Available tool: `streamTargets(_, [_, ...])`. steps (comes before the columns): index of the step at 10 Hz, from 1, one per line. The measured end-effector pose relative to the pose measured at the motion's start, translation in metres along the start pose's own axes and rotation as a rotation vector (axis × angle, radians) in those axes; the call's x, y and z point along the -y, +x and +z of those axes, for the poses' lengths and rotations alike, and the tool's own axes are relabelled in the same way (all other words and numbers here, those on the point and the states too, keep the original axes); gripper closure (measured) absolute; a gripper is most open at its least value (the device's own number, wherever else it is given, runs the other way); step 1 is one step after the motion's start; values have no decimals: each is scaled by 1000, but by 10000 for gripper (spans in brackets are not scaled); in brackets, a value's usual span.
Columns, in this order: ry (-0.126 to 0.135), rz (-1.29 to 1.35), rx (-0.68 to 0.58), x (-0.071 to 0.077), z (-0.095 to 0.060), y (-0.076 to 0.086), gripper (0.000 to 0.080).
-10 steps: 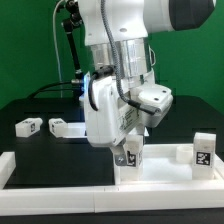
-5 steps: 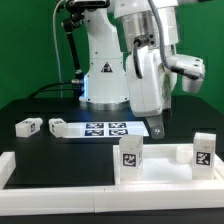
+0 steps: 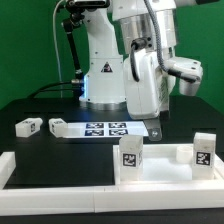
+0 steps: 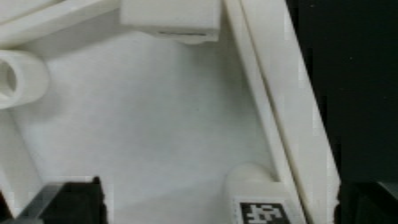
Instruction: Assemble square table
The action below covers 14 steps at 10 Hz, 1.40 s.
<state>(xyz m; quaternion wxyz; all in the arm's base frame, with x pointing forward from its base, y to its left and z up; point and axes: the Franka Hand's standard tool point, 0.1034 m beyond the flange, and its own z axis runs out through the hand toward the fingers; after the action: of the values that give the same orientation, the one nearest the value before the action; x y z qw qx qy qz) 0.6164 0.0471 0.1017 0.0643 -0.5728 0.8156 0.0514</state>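
Gripper (image 3: 154, 129): jaws wide apart, empty, hovering.
Square table slab (image 3: 160, 171): directly beneath the gripper.
Done: near leg (image 3: 130, 153) and far leg (image 3: 202, 150) stand upright on the slab, below the gripper (how firmly seated cannot be told).
Left: first loose leg (image 3: 28, 126) and second loose leg (image 3: 60, 126) lie well apart from the gripper, apparently not yet fitted.

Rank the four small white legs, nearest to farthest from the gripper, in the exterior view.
1. Middle upright leg, just below and beside the gripper.
2. Right upright leg, at the exterior view's right.
3. Inner loose leg, toward the exterior view's left.
4. Outer loose leg, farthest left.
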Motion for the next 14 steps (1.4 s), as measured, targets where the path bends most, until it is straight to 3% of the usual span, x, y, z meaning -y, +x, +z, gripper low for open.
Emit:
streamTargets(1, [6, -7, -1, -2, 0, 0, 150])
streamTargets(2, [47, -33, -8, -15, 1, 3, 150])
streamTargets(3, [60, -51, -19, -38, 5, 9, 150])
streamTargets(4, [37, -74, -29, -58, 11, 12, 150])
streamTargets(5, [-45, -90, -36, -71, 14, 12, 150])
streamTargets(6, [-57, -88, -34, -70, 14, 11, 150])
streamTargets(10, [-53, -102, -36, -70, 16, 12, 150])
streamTargets(11, [-38, -173, -40, -72, 17, 16, 150])
streamTargets(13, [-44, -278, -50, -82, 21, 22, 150])
streamTargets(14, [-70, -311, -59, -88, 24, 19, 150])
